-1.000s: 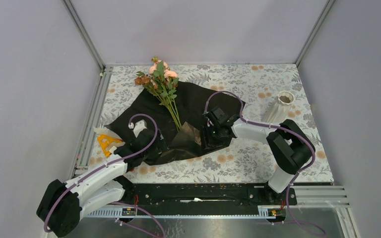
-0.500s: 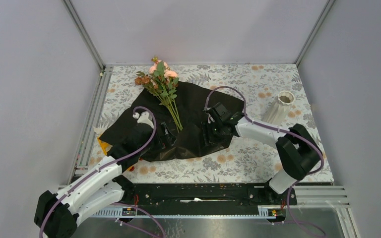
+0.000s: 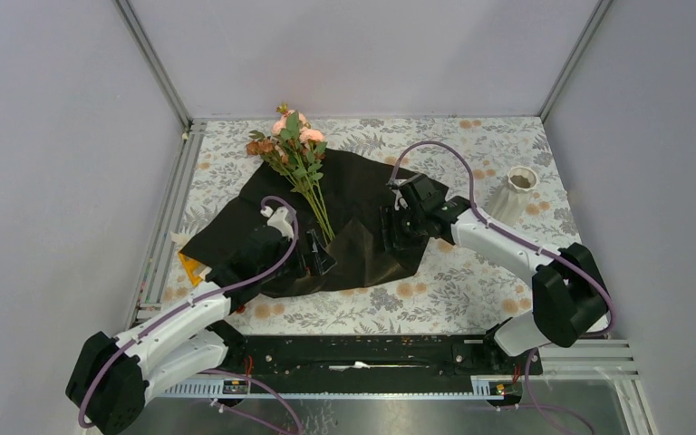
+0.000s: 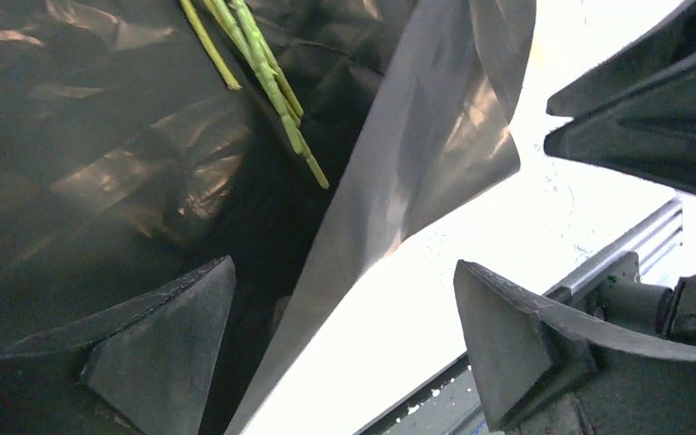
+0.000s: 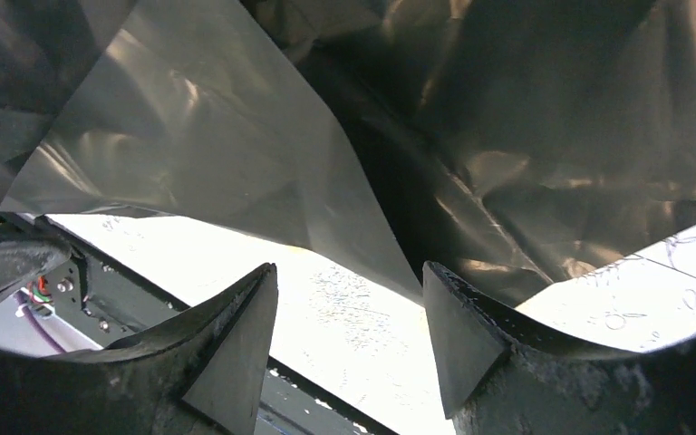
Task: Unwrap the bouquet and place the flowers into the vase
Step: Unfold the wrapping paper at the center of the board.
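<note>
Risk: stems (image 4: pixel 272 77) lie loose on the spread black wrapping paper (image 3: pixel 362 181), so a tug on the sheet could drag or scatter the flowers (image 3: pixel 292 145). We note the left gripper (image 3: pixel 319 258) gaping wide near the stem ends, holding nothing. The right gripper (image 3: pixel 390 234) is parted over the paper's right side, also holding nothing. The vase (image 3: pixel 510 199) stands upright, well apart at right. It is apparently flowerless, though its mouth is too small to check.

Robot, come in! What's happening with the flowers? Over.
Left gripper open, right gripper open, both over the glossy black wrapping paper. Peach-pink roses lying on it. White ribbed vase upright, far right.
</note>
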`<action>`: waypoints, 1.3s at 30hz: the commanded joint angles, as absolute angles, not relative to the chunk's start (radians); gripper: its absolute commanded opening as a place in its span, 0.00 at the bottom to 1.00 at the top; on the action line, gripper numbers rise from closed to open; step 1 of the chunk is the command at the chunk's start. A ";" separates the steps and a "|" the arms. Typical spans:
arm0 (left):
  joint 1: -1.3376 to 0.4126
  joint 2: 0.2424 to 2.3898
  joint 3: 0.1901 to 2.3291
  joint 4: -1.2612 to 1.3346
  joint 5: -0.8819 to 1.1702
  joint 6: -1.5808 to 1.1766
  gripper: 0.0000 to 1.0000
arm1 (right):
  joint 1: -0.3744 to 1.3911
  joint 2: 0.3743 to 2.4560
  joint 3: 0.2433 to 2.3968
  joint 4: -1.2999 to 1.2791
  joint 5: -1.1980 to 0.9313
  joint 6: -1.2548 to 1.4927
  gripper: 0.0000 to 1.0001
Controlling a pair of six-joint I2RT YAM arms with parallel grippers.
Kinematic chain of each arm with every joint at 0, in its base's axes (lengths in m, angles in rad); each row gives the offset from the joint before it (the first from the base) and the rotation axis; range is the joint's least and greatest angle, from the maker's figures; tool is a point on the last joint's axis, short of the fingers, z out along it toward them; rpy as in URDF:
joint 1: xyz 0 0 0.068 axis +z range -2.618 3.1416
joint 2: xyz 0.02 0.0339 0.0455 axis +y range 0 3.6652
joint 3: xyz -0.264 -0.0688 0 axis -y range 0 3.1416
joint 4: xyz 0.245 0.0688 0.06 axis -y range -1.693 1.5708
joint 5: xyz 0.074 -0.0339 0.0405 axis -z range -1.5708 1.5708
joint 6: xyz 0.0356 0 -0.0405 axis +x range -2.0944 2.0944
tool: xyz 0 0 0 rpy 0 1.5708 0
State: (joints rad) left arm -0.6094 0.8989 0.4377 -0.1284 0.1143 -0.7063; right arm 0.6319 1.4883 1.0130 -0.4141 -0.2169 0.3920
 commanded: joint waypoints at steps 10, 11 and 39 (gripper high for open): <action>-0.607 0.891 0.406 0.038 0.345 -0.677 0.67 | 0.588 1.429 1.046 -0.488 -0.116 0.324 0.68; -0.607 0.889 0.403 0.039 0.357 -0.677 0.66 | 0.585 1.425 1.047 -0.492 -0.114 0.321 0.68; -0.824 0.823 0.410 -0.108 0.411 -0.719 0.62 | 0.620 1.517 1.094 -0.403 -0.290 0.353 0.62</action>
State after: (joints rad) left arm -0.7975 0.8665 0.3698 -0.1078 0.4042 -0.7120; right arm 0.5938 1.5013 1.1149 -0.4507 -0.2276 0.3363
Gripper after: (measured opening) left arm 0.602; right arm 0.651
